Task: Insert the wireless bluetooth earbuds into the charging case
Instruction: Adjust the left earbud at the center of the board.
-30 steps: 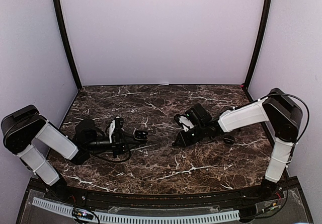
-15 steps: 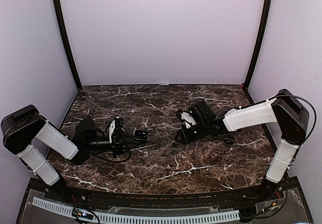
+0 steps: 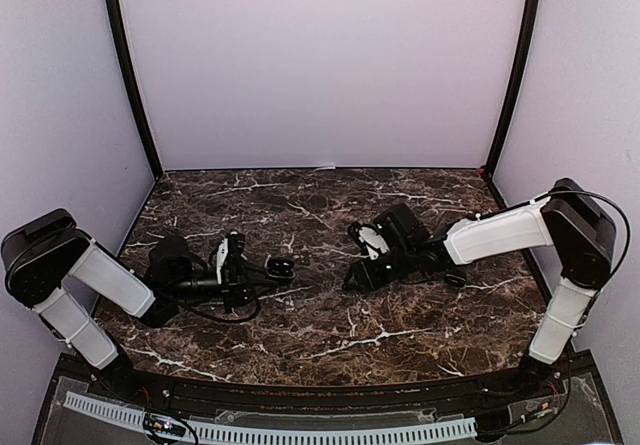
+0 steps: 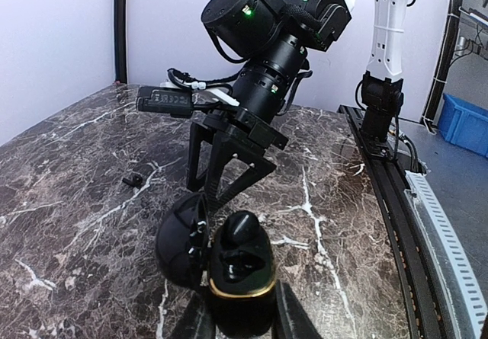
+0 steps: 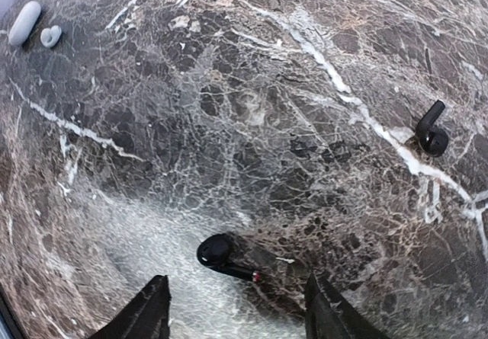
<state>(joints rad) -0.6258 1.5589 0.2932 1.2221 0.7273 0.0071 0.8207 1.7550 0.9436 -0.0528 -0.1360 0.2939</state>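
A black charging case (image 4: 242, 278) with a gold rim stands upright, lid (image 4: 177, 241) swung open, and my left gripper (image 4: 242, 325) is shut on its base. A glossy black bud shape (image 4: 244, 228) sits in its far socket. In the top view the case (image 3: 281, 264) is left of centre. My right gripper (image 5: 238, 310) is open just above the table. A black earbud (image 5: 221, 253) lies between and a little ahead of its fingertips, touching neither. Another black earbud (image 5: 431, 132) lies farther off to the right.
A white case (image 5: 24, 22) with a white earbud (image 5: 51, 36) beside it lies far off at the upper left of the right wrist view. A small black bud (image 4: 133, 179) lies on the marble left of the right gripper (image 4: 204, 196). Walls close off the back and sides.
My right gripper's jaws have spread wider and its head has shifted slightly over the table. The left arm and the case have not moved.
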